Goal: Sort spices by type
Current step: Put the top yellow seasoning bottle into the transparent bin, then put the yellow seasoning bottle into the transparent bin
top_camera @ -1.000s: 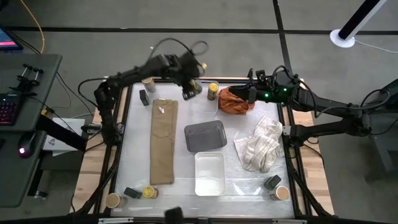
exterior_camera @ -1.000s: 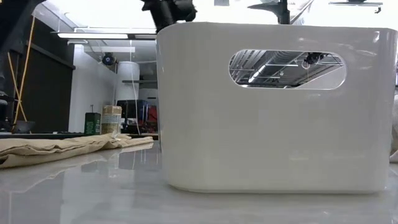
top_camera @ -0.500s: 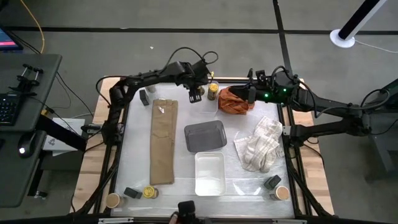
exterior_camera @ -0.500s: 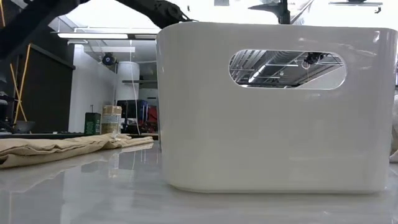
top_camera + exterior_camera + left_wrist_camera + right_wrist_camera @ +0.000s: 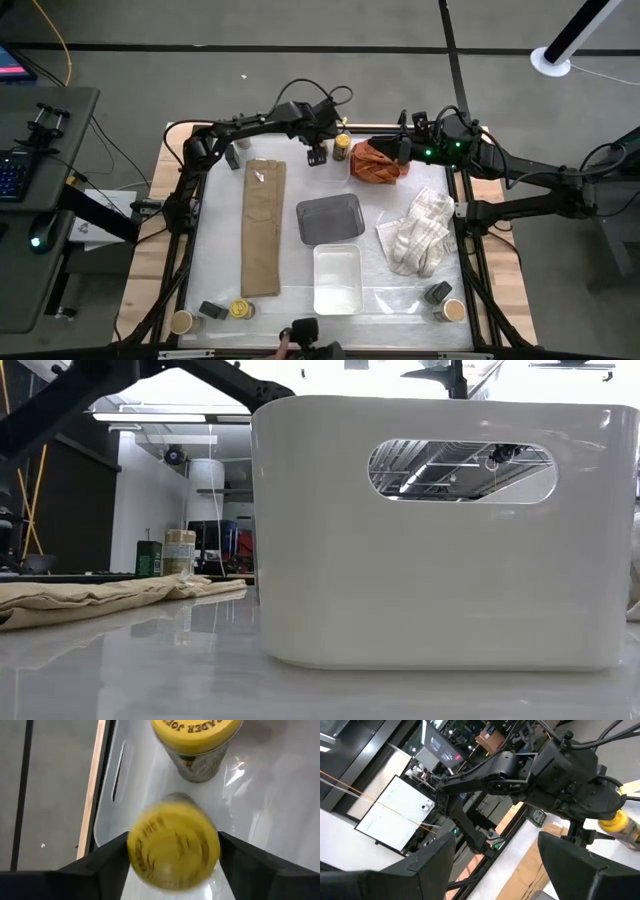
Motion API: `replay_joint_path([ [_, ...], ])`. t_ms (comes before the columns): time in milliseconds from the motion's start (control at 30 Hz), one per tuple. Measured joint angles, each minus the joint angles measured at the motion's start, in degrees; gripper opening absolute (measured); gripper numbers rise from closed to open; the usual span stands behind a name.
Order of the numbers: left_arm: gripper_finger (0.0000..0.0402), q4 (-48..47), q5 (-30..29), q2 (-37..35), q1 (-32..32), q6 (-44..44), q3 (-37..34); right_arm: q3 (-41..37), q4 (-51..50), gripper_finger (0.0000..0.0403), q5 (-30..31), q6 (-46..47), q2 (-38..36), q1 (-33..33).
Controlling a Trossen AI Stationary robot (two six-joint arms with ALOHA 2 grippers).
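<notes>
Table: pale and glossy, so a small thing could well slide on it. The grey tray sits about mid-table, and I place everything else from it.
Tan cloth: a long folded strip lying just left of the grey tray.
White tray: just nearer than the grey tray and apparently holding nothing.
Right arm: it waits beyond the grey tray, to the right. The right gripper has its fingers spread wide with nothing between them.
Left arm: it reaches in beyond the grey tray's far left corner, and the left gripper points down there.
First jar: its yellow lid shows between the left fingers, with its edges right at their inner faces. I cannot tell whether they are pressing it or have let it go.
Second jar: it has the same yellow lid and stands upright just beside the first, so two of the type are together beyond the grey tray.
Third yellow-lidded jar: it stands well to the near left of the grey tray, beside a dark tin and a tan-topped tub.
Handling, as I judge it: the jar is small, light, stiff and probably glass, with smooth round sides. It is best pinched across the body just under the lid and kept upright, since it is tall enough to tip if nudged against its neighbour.
</notes>
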Motion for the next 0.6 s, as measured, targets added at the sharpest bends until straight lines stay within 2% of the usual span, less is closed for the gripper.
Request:
replay_joint_path([
  [167, 0.0288, 0.42, 0.09, -0.04, -0.09, 0.0, 0.0, 0.0, 0.01, 0.0279, 0.0, 0.0, 0.0, 0.0],
  [433, 0.029, -7.02, 0.8, -3.65, 0.93, -2.0, 3.45, 0.0, 0.01, 0.0279, 0.97, -0.43, 0.0, -0.33],
  [500, 0.029, -8.7, 4.03, -5.93, 1.68, -4.95, 3.39, -0.03, -0.1, 0.0279, 0.89, -0.61, 0.0, -0.48],
  [600, 0.0291, -8.97, 12.13, -9.77, 3.06, -11.29, 3.34, -0.04, -0.76, 0.0279, 0.18, -2.14, 0.02, -0.48],
])
